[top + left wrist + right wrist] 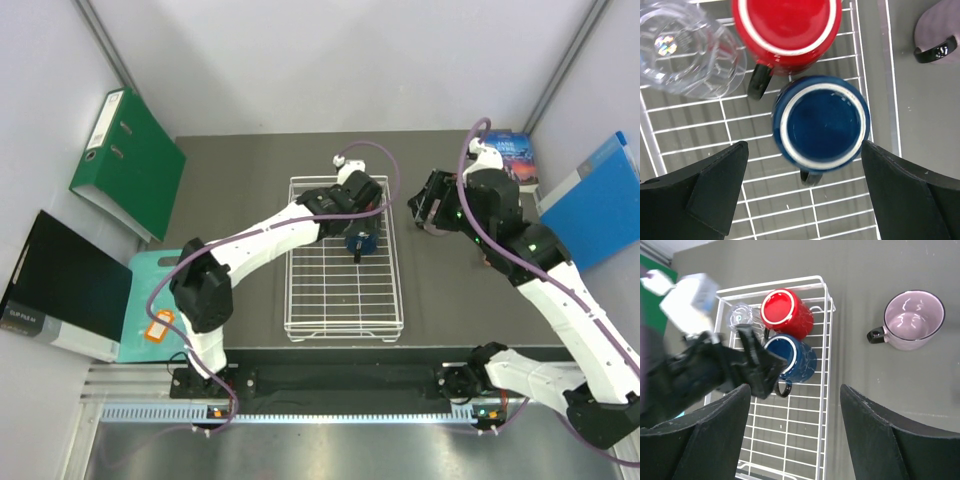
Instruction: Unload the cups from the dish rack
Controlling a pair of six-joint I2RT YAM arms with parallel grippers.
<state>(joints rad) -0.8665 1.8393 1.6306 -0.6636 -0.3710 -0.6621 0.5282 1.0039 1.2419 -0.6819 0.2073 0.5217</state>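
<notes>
The white wire dish rack point(345, 300) lies mid-table. In the left wrist view a dark blue mug point(821, 122) lies tipped bottom-up in the rack point(765, 200), with a red mug point(787, 25) and a clear glass tumbler point(687, 50) behind it. My left gripper point(805, 200) is open and empty above the blue mug point(358, 243), its fingers to either side of it and apart from it. A mauve-pink mug point(914, 320) stands on the table right of the rack. My right gripper point(795, 440) is open and empty, high over the rack's right edge point(822, 390). The light blue and salmon-orange mugs are out of view.
A green binder point(130, 160) and a black box point(60, 285) lie at the left, with a teal board point(150, 300) beside them. A book point(515, 160) and a blue folder point(600, 200) lie at the right. The left arm point(270, 235) crosses the rack's upper left.
</notes>
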